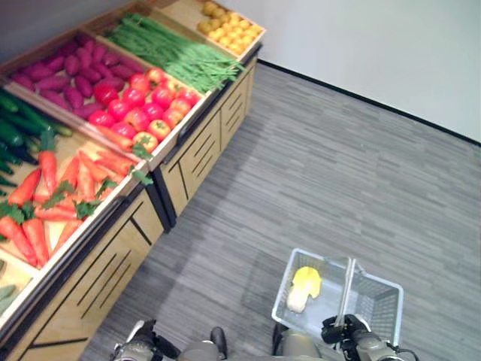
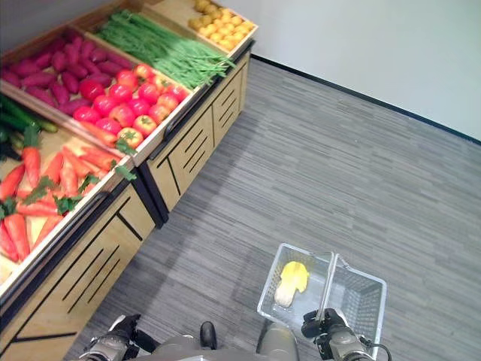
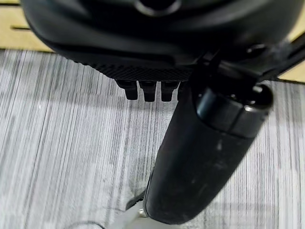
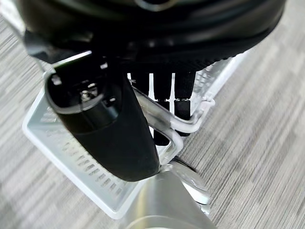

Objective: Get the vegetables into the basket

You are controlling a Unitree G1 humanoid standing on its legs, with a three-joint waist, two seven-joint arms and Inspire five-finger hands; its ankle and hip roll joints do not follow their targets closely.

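A light grey plastic basket hangs low over the floor at my right side, with a yellow vegetable lying in it. My right hand is shut on the basket's handle; in the right wrist view its fingers curl round the white handle bars above the basket. My left hand hangs low on the left beside the stand, relaxed and holding nothing, its thumb over bare floor. Carrots lie in the nearest bin of the stand.
A wooden produce stand runs along the left, with tomatoes, green beans, purple sweet potatoes, cucumbers and yellow fruit. Grey plank floor spreads to the right up to a white wall.
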